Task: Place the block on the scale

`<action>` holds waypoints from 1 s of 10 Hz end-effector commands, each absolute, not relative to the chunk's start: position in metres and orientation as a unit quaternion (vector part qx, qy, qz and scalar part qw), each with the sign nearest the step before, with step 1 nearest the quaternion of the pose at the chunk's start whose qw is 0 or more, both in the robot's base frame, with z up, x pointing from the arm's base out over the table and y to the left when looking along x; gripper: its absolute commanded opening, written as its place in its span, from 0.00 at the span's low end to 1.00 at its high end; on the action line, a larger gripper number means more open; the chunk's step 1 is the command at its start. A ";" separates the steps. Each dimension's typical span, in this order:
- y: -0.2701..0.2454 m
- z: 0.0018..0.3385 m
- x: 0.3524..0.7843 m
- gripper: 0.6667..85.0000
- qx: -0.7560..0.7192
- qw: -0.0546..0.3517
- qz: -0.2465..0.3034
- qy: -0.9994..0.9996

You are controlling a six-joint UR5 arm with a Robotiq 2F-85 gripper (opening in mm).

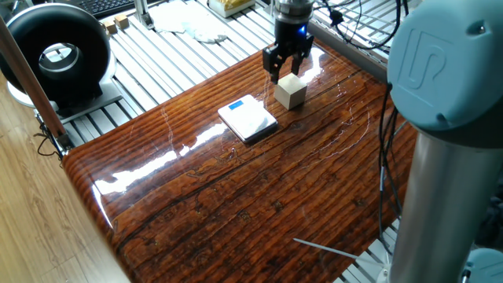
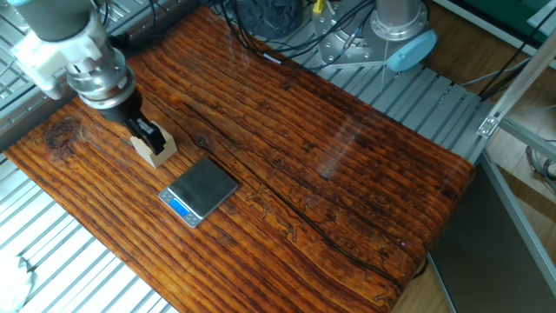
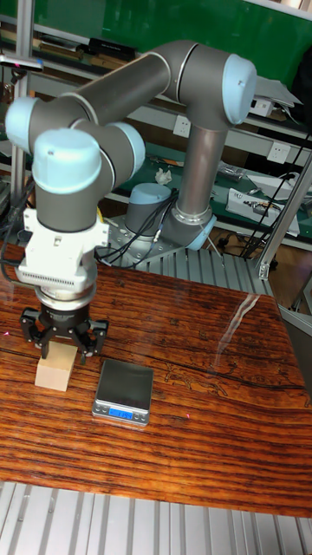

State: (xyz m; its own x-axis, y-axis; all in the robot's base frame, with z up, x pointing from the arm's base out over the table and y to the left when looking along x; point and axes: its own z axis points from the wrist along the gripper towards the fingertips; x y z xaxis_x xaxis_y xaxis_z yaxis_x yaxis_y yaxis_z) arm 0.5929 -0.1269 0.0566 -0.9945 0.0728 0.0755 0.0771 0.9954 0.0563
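Note:
The block (image 1: 290,92) is a pale wooden cube standing on the glossy wooden table, just behind the scale (image 1: 248,119), a flat white square pad with a blue rectangle. My gripper (image 1: 280,69) hangs directly over the block, open, with its fingertips down at the cube's top edges. In the other fixed view the gripper (image 2: 148,136) covers part of the block (image 2: 159,153), and the scale (image 2: 201,191) lies to its lower right. The tall fixed view shows the gripper (image 3: 63,349) spread above the block (image 3: 53,374), with the scale (image 3: 124,391) to the right.
A black round device (image 1: 58,53) stands off the table's left end. A keyboard (image 1: 110,6), small tan pieces (image 1: 118,22) and a white cloth (image 1: 190,23) lie on the slatted bench behind. The arm's own column (image 1: 444,149) fills the right side. Cables (image 2: 278,22) trail near the base.

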 end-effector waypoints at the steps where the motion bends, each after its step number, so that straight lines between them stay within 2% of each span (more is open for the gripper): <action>1: -0.137 0.042 0.588 0.72 -0.029 0.034 -0.006 -0.999; 10: -0.139 0.064 0.576 0.72 -0.021 0.036 -0.004 -0.999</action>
State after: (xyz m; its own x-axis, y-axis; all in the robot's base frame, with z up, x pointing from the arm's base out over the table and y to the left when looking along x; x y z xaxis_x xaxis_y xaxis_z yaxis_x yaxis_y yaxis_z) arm 0.5772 -0.1416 0.0577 -0.9964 0.0388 0.0747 0.0387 0.9992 -0.0029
